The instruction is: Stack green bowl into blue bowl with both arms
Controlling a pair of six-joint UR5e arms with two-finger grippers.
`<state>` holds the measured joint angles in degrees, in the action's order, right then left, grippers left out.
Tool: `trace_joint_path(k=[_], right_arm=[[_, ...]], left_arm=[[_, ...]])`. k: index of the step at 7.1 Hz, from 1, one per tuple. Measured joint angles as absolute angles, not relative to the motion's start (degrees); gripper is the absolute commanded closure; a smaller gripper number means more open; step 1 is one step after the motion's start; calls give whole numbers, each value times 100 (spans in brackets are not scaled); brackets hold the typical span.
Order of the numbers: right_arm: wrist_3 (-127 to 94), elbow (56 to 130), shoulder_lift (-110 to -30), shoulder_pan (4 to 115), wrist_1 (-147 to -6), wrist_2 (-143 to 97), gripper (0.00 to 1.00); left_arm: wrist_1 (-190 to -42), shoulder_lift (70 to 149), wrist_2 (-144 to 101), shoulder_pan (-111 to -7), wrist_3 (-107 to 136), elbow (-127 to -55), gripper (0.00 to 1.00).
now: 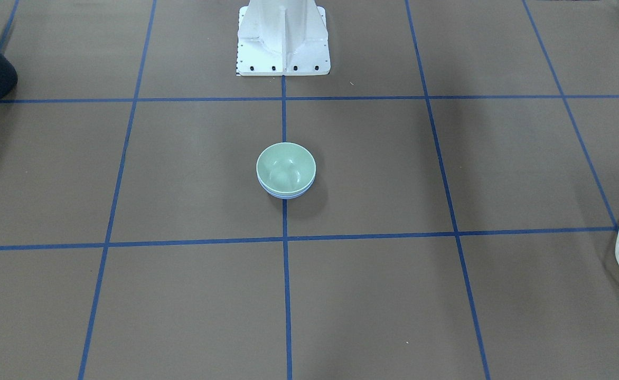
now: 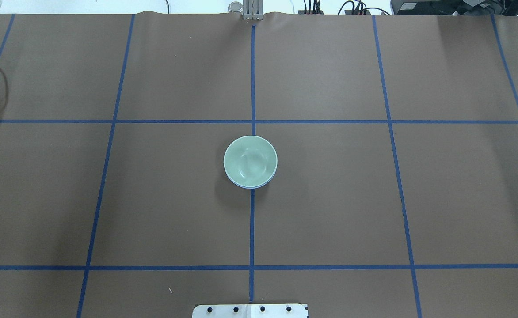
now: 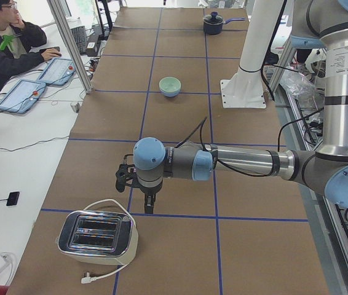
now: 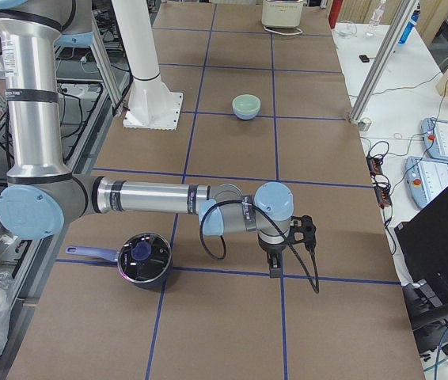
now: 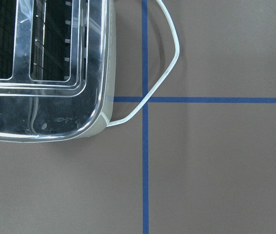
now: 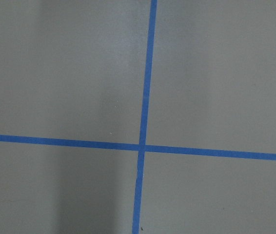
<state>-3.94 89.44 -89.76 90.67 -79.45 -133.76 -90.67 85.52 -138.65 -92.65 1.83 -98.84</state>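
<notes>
The green bowl (image 1: 285,168) sits nested in the blue bowl (image 1: 287,195), upright, at the middle of the brown table (image 2: 352,198). Only a thin periwinkle crescent of the lower rim shows beneath the green one. The pair stands on the central blue tape line (image 2: 252,229), in front of my white pedestal (image 1: 283,42), and both my grippers are well apart from it.

My left arm (image 3: 241,163) stretches out low over the table toward the end on my left. My left gripper (image 3: 149,208) points down there near a tape crossing, just beside a chrome toaster (image 3: 97,233). It shows only in the side view, so I cannot tell whether its fingers are spread or pressed together. My left wrist camera looks straight down on a corner of the toaster, with its white cord (image 5: 169,63) curving across the tape cross.

My right arm (image 4: 145,198) reaches the same way toward the opposite end. My right gripper (image 4: 275,267) points down close to a tape line, near a dark lidded pot (image 4: 145,260) with a bluish handle. Here too only the side view catches it — I cannot tell how its fingers stand. My right wrist camera shows bare brown table and one crossing of blue tape
</notes>
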Motion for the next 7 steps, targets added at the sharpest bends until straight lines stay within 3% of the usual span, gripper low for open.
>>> trace_joint_path(k=[7], right_arm=[[-497, 9028, -9146, 9115, -7947, -13386, 0]], left_arm=[[-9097, 8475, -13845, -9319, 149, -9938, 2]])
